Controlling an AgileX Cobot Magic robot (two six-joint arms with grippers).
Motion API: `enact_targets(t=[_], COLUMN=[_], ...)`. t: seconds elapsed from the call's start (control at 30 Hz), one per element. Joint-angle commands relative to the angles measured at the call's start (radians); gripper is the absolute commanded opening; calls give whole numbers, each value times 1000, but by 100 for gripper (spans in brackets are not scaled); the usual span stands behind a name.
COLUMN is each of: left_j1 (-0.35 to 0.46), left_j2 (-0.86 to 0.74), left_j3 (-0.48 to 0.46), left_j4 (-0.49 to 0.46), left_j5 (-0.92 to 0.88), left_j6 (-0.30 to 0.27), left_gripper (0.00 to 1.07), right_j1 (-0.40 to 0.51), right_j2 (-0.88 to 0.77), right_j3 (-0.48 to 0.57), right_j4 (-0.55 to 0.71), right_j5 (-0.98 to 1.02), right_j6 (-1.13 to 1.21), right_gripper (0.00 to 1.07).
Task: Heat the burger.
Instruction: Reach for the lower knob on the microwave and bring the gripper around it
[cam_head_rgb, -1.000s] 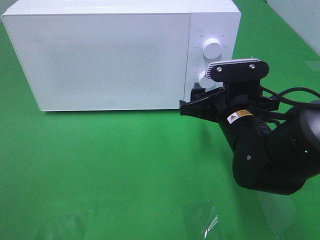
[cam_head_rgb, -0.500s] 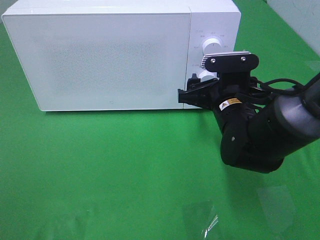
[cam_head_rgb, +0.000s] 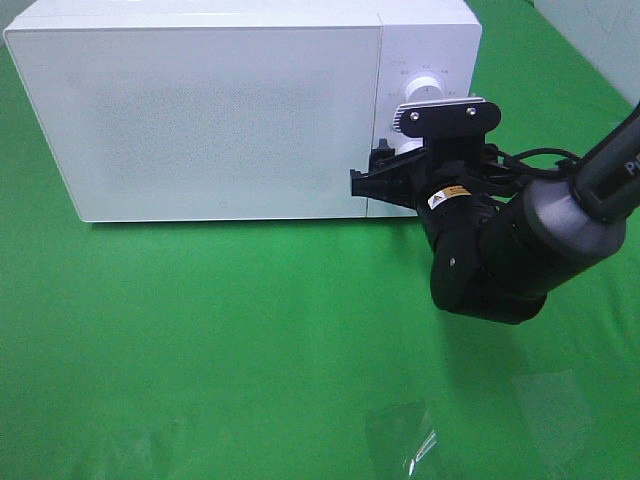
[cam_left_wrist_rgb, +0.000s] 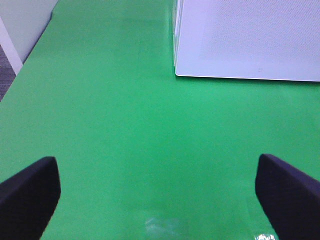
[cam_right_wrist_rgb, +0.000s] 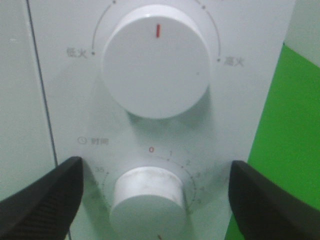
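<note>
- right claw (cam_right_wrist_rgb: 155, 175) spread wide, grasping nothing; its fingers (cam_right_wrist_rgb: 45, 200) flank the timer knob (cam_right_wrist_rgb: 147, 197) without touching; the knob lies dead ahead, its axis pointing back along the claw
- the knob sits below the power dial (cam_right_wrist_rgb: 156, 60) on the microwave (cam_head_rgb: 220, 110), door closed; burger not in view, perhaps inside
- left claw (cam_left_wrist_rgb: 160, 200) released, well apart over the green counter (cam_left_wrist_rgb: 125, 125); right arm nearer

A lab test bench — green-covered table (cam_head_rgb: 200, 330), white microwave (cam_head_rgb: 200, 120), black robot arm (cam_head_rgb: 520, 250) at its dials.

A white microwave (cam_head_rgb: 220, 110) sits on the green-covered table (cam_head_rgb: 200, 340).
</note>
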Motion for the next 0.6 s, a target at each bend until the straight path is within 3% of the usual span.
enact_targets(t=[0.03, 0.6], left_j1=[1, 1], left_j2=[-16, -16], left_j3=[0, 0], left_j4=[-2, -2], left_j5=[-11, -11], left_j6=[-3, -3], left_gripper=[98, 98], right_j1=[-23, -19], right_j2=[-1, 23], right_j3=[-27, -27], right_j4=[-34, -64], right_j5=[-26, -15], right_j6=[4, 7], right_gripper=[76, 75])
